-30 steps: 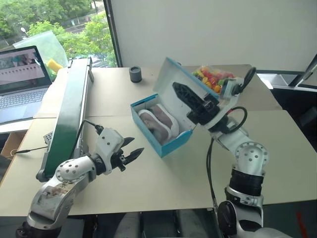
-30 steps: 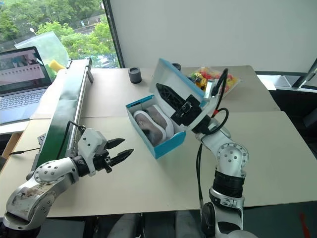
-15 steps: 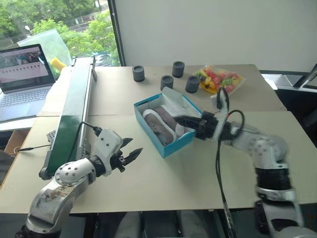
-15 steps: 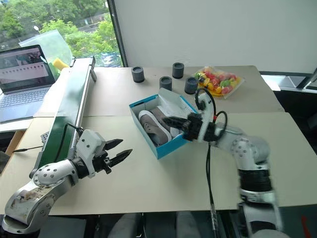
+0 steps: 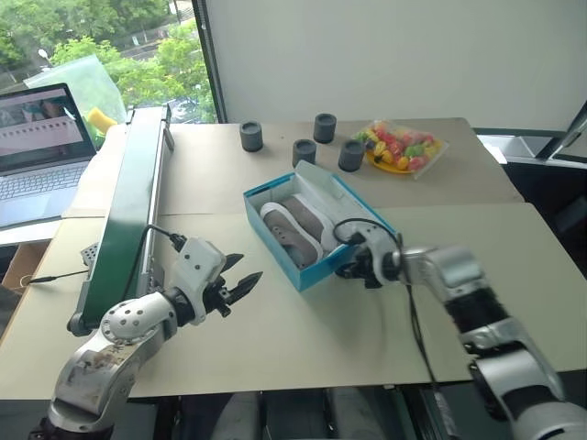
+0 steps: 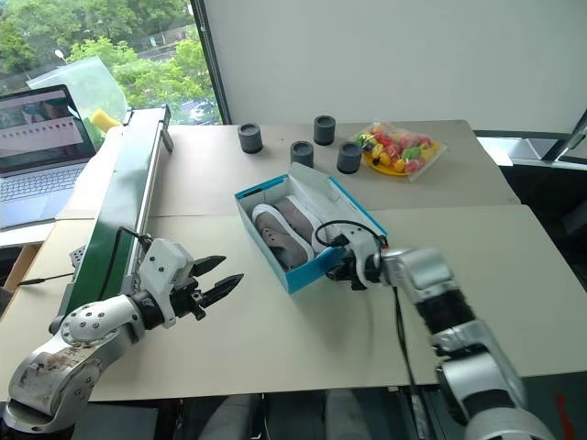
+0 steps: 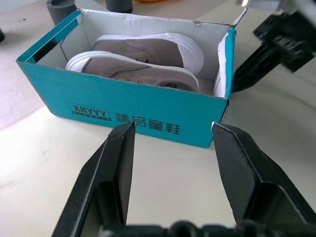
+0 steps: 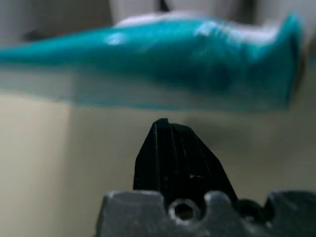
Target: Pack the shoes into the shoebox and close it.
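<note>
Laptop [image 5: 41,147] sits open at the far left edge, and beside it a long green rail [image 5: 138,197] runs away across the worktop [image 5: 275,339]. Near the rail's front end the left pincer [image 5: 240,282] hovers low over the worktop, its black fingers spread and holding nothing, aimed toward the shoebox [image 5: 303,266] but apart from it. The blue shoebox rests mid-worktop at a slant, its top open, with both grey shoes [image 5: 295,226] lying side by side inside, white soles showing. The lid [image 5: 353,203] lies folded back along the box's right side. At the box's near right corner the right pincer [image 5: 347,269] is low by the outer wall, fingers pressed together, gripping nothing. Behind the box stand four dark cylinders [image 5: 304,151], and to their right lies a clear bag of colourful pieces [image 5: 402,147].
</note>
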